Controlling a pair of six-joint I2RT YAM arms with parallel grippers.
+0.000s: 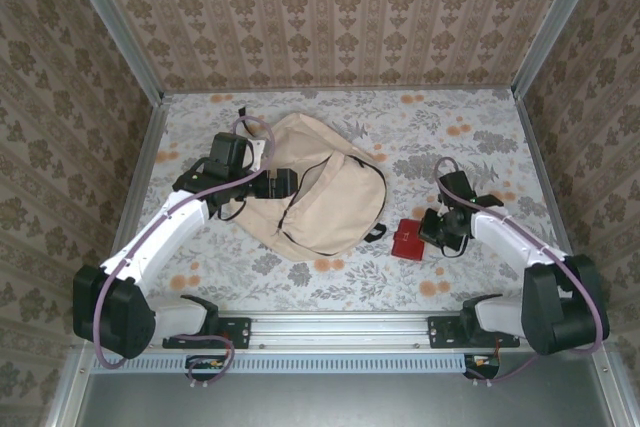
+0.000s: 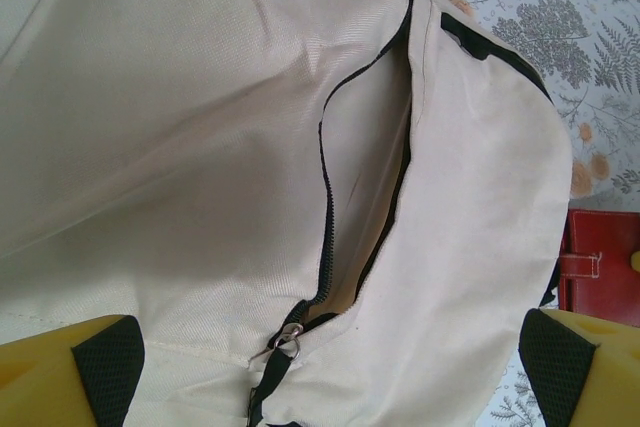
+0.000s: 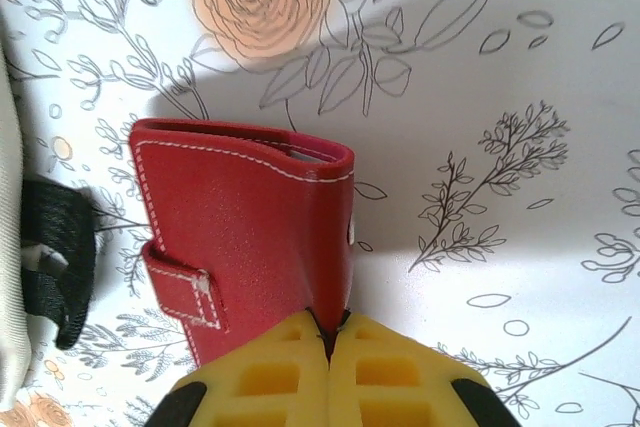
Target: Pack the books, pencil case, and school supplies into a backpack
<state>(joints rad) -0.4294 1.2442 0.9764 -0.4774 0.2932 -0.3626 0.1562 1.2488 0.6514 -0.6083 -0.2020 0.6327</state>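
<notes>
The step in hand looks like picking up the red case [image 3: 245,237]. The right gripper [image 3: 328,332] has its jaws pressed together on the case's right edge, pinching the spine opposite its stitched tab. The case sits on the flowered tabletop [image 1: 480,137] just right of the backpack [image 1: 320,192], which sprawls left of the middle. The wrist view shows the case still resting on the tabletop.

The left gripper [image 1: 283,185] hangs spread wide at the backpack's left side, facing the zipper opening [image 2: 365,207] and gripping nothing. That opening is only a narrow slit, with the zipper pull [image 2: 290,339] at the end nearest the left gripper.

Next, I judge, the case must be lifted and carried left to the slit. That likely needs the left gripper to raise one lip of it first. A black strap [image 3: 60,257] lies between case and backpack and could snag on the way.
</notes>
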